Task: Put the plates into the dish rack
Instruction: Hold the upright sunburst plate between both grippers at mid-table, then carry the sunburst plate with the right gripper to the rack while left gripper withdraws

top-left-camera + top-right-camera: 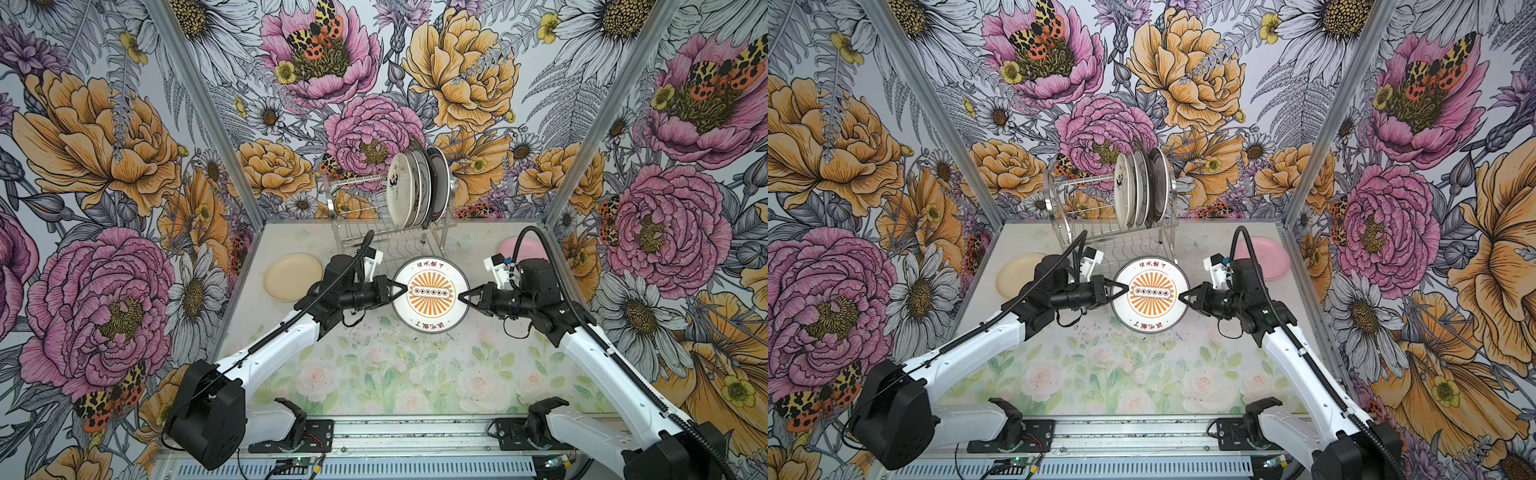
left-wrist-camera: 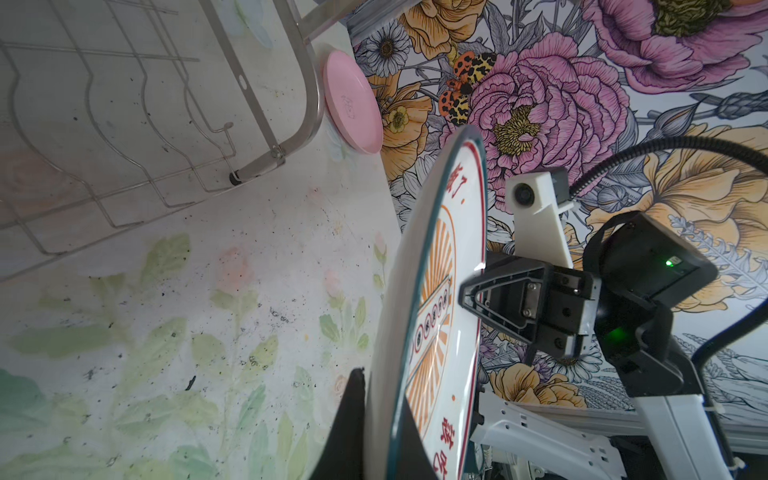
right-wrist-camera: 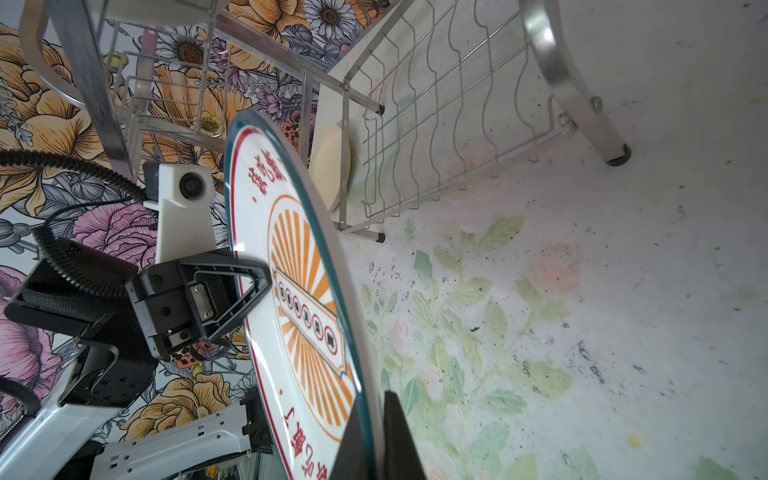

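— Where's the sunburst plate [image 1: 431, 293]?
— Above the tabletop [image 1: 374, 374], just before the dish rack [image 1: 361, 239]; left gripper [image 1: 405, 287] and right gripper [image 1: 459, 296] pinch its opposite rims (teal edge).
— Room?
— Bare wire left of the racked plates [image 1: 419, 187].

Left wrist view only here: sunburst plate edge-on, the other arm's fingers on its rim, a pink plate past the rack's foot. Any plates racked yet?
Observer: Yes, several plates stand on edge in the dish rack's upper tier, at its right end.
Operator: Any others lying loose?
Observer: A cream plate lies flat left of the rack.
Operator: Does the left gripper hold too?
Observer: Yes, it is shut on the sunburst plate's left rim, opposite the right gripper.
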